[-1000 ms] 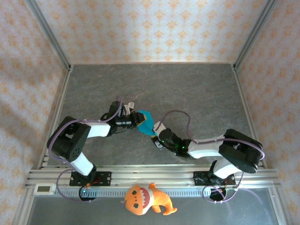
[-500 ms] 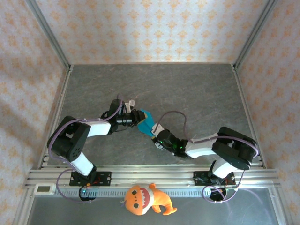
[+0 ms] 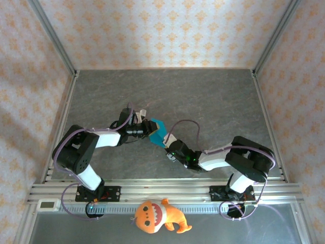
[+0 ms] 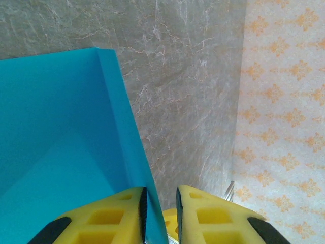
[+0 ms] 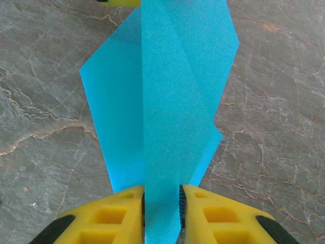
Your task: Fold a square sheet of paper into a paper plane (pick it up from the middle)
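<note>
The left gripper (image 4: 160,199) and right gripper (image 5: 161,195) were each part open at the creased square sheet of paper (image 3: 157,130), well beyond the orange plush toy (image 3: 155,216). Light, floppy and easily torn, it probably wanted holds near the centre crease.

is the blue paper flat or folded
Folded: the paper shows a long centre crease, overlapping flaps and an angled outline, not a flat square.
</note>
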